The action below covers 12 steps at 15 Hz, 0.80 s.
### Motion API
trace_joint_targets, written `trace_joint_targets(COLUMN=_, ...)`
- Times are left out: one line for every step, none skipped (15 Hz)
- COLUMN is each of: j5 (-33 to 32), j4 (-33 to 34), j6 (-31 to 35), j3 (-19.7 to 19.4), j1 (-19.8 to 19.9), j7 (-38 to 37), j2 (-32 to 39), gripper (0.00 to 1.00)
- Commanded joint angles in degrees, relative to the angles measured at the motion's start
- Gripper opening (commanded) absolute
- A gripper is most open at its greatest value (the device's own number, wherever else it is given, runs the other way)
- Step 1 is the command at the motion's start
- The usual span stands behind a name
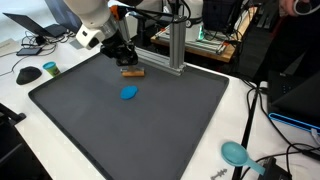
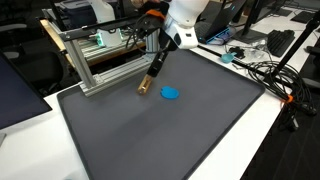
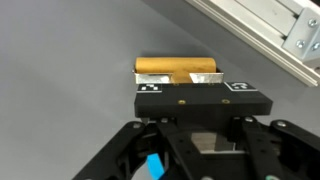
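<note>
One gripper [image 1: 125, 60] terminates the arm, and its jaws are pressed together on the black mount of a roller [image 1: 132, 71], a short tan wooden cylinder in a metal bracket. In the wrist view the roller [image 3: 178, 68] lies crosswise just beyond the gripper [image 3: 195, 100], whose black body hides the fingertips; the long axis of the roller runs from side to side. In an exterior view the gripper [image 2: 151, 74] is tilted, and the roller [image 2: 144, 88] projects from its tip at the same slant, lower end down. That end appears to touch the mat [image 2: 190, 130], though the picture is too coarse to confirm contact. The roller is located near the far edge of the mat [image 1: 180, 125], just beside the frame [image 1: 172, 48], an aluminium extrusion structure standing along that edge; roller and frame are apart. A section of the frame [image 3: 275, 35] crosses the upper corner of the wrist view. A disc [image 1: 129, 93], blue and flat, lies on the mat near the roller, toward the middle of the surface, apart from both roller and gripper. The mat is dark grey and covers most of a white table [image 1: 48, 135]. A teal scoop [image 1: 236, 152] rests on the table past a mat corner, well apart from the gripper. Cables [image 2: 265, 75] lie on the table beyond the mat edge.
</note>
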<state>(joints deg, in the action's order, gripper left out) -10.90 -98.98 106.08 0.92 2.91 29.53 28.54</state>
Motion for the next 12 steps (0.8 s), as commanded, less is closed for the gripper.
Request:
trace_joint_targets(j5=2.7, j4=1.4, j6=-7.4, j3=0.8, j1=0.9, j7=-0.9, j2=3.6, gripper=0.23)
trace_joint_targets(j5=3.8, j4=1.9, j6=-8.5, j3=0.9, j1=1.3, j7=-1.6, j2=2.3, gripper=0.23)
trace_joint_targets(j5=5.9, j4=2.4, j6=-9.4, j3=1.2, j1=1.8, j7=-2.8, j2=1.1, gripper=0.23)
trace_joint_targets(j5=7.9, j4=2.1, j6=-9.0, j3=1.4, j1=2.3, j7=-3.7, j2=-0.6, gripper=0.23)
trace_joint_targets(j5=10.1, j4=1.9, j6=-9.0, j3=1.6, j1=2.5, j7=-4.6, j2=-2.2, gripper=0.23)
trace_joint_targets(j5=12.5, j4=1.4, j6=-8.2, j3=1.8, j1=2.6, j7=-5.6, j2=-3.6, gripper=0.23)
trace_joint_targets(j5=14.8, j4=0.9, j6=-7.5, j3=1.9, j1=2.6, j7=-6.7, j2=-5.5, gripper=0.23)
trace_joint_targets(j5=16.4, j4=0.3, j6=-6.1, j3=1.7, j1=2.4, j7=-8.3, j2=-7.0, gripper=0.23)
trace_joint_targets(j5=17.8, j4=-0.3, j6=-5.1, j3=1.5, j1=2.1, j7=-10.0, j2=-8.5, gripper=0.23)
trace_joint_targets(j5=18.6, j4=-0.7, j6=-3.4, j3=1.2, j1=1.7, j7=-11.9, j2=-9.7, gripper=0.23)
trace_joint_targets(j5=19.0, j4=-1.5, j6=-1.8, j3=0.8, j1=1.2, j7=-14.3, j2=-11.1, gripper=0.23)
trace_joint_targets(j5=18.9, j4=-2.2, j6=0.1, j3=0.5, j1=0.8, j7=-16.7, j2=-12.3, gripper=0.23)
